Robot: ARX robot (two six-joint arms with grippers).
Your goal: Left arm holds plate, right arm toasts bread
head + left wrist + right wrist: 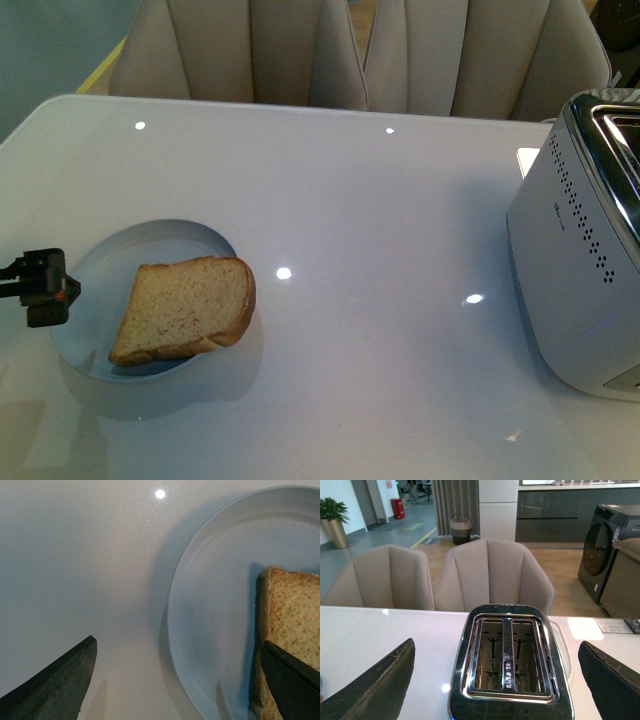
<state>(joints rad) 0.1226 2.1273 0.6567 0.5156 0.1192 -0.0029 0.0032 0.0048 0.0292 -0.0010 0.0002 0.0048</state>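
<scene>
The pale blue plate [115, 262] lies on the white table at the front left. A slice of brown bread [185, 308] rests across it, one side overhanging the plate's right rim. At the plate's left edge is my left gripper [45, 288], black and open. In the left wrist view its jaws straddle the plate [215, 595], one finger over bare table, the other by the bread [292, 615]. My right gripper [496, 643] is open and level, short of the toaster [507, 665], whose two slots are empty. It is out of the front view.
The silver toaster [580, 270] stands at the table's right edge. Beige chairs [330, 50] line the far side. A white pad [585, 628] and a cable lie beside the toaster. The table top [380, 250] is glossy white.
</scene>
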